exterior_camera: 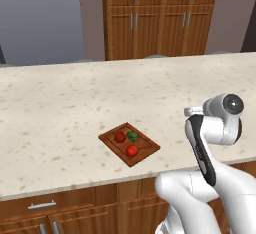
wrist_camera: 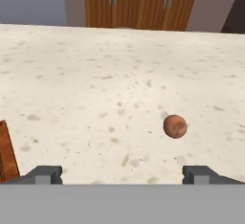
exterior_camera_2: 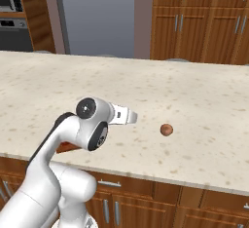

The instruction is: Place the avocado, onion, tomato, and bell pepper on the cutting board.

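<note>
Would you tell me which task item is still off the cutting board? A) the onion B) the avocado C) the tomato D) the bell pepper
A: the onion sits alone on the counter, while the other three lie on the cutting board.

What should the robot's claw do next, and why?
Probably reach forward and down toward the onion to grab it. The cutting board already holds the avocado, tomato and bell pepper, while the onion sits alone on the counter. The claw is open and empty, short of the onion.
</note>
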